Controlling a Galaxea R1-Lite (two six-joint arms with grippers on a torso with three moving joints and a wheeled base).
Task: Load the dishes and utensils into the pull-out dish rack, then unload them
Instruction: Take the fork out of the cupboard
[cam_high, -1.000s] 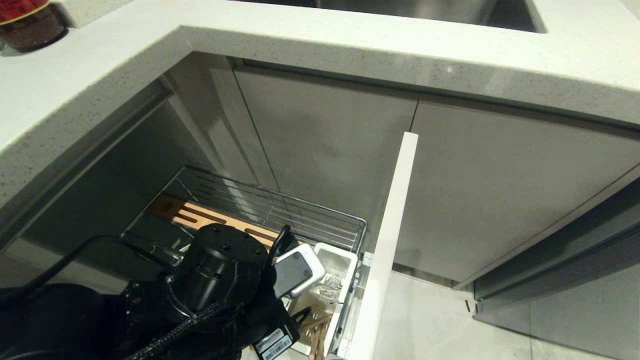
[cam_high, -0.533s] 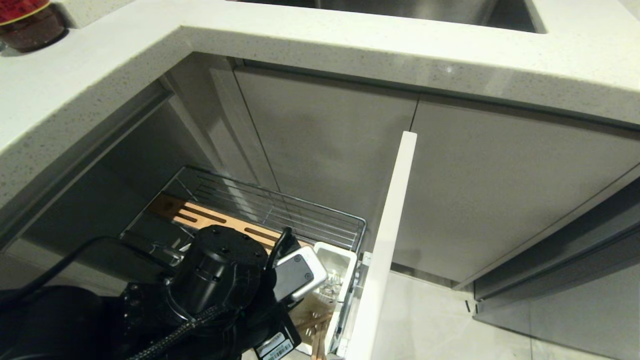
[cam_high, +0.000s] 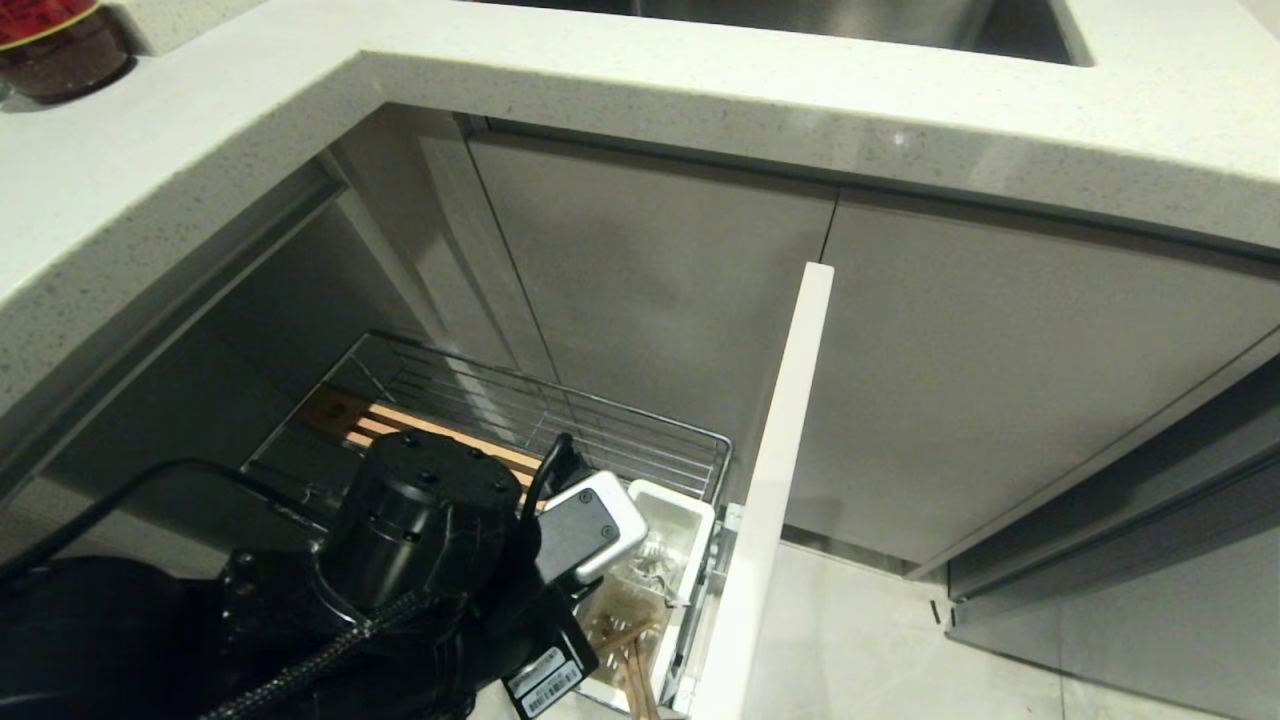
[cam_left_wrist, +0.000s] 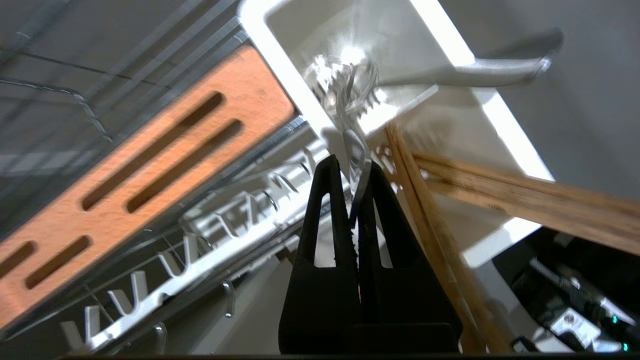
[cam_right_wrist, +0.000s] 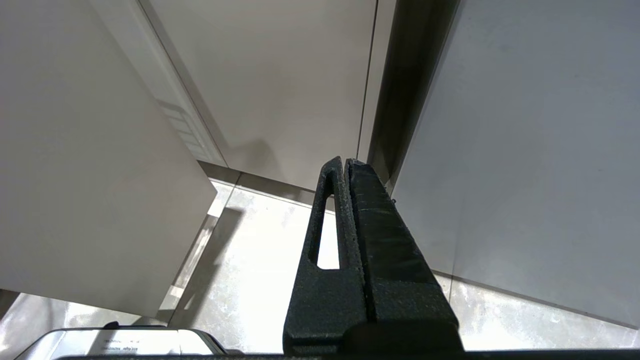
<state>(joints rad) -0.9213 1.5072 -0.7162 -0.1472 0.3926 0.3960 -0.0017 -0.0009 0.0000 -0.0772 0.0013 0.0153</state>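
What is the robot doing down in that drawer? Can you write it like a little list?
place: pull-out dish rack, pulled out from under the counter
left gripper: shut on the fork, reaching into the white utensil cup
fork: tines down in the cup, handle between the fingers
chopsticks: leaning in the same cup, beside the fork
wooden strip: slotted, nothing in its slots
right gripper: shut, parked, pointing at the floor by the cabinets

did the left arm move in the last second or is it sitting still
Yes. The left hand drew slightly back from the white panel front, pinching the fork.
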